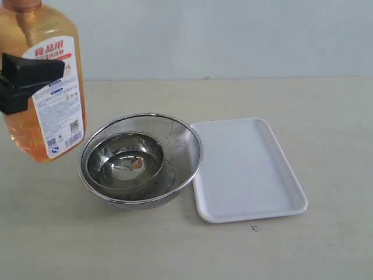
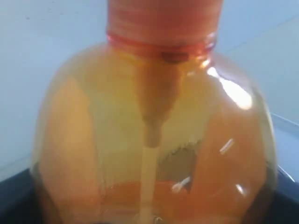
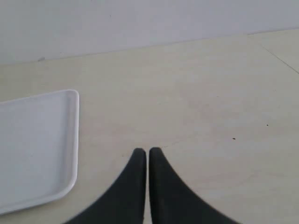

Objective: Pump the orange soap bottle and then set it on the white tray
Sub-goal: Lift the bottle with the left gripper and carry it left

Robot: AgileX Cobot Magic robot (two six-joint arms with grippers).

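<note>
Pale beige tabletop runs back to a plain whitish wall. At the far left of the exterior view, a tall translucent orange soap bottle (image 1: 44,125) leans a little, its top cut off by the frame; amber liquid shows through the plastic, and a white-and-red label with Chinese print, small blue marks and square codes covers its front. The black left gripper (image 1: 41,73) clamps it at label height, one finger lying across the label. From the left wrist the bottle (image 2: 149,130) fills the view, a ribbed orange collar above rounded shoulders and a pale tube running down inside. Whether its base touches the table I cannot tell. Next right sits a round steel mesh colander (image 1: 186,146) with a smaller polished steel bowl (image 1: 152,149) nested inside. Its rim meets the left edge of a flat rectangular white plastic tray (image 1: 245,169), which lies bare. Beyond the tray's corner, the black right gripper (image 3: 147,153) hangs above the table, its fingers pressed together on nothing
</note>
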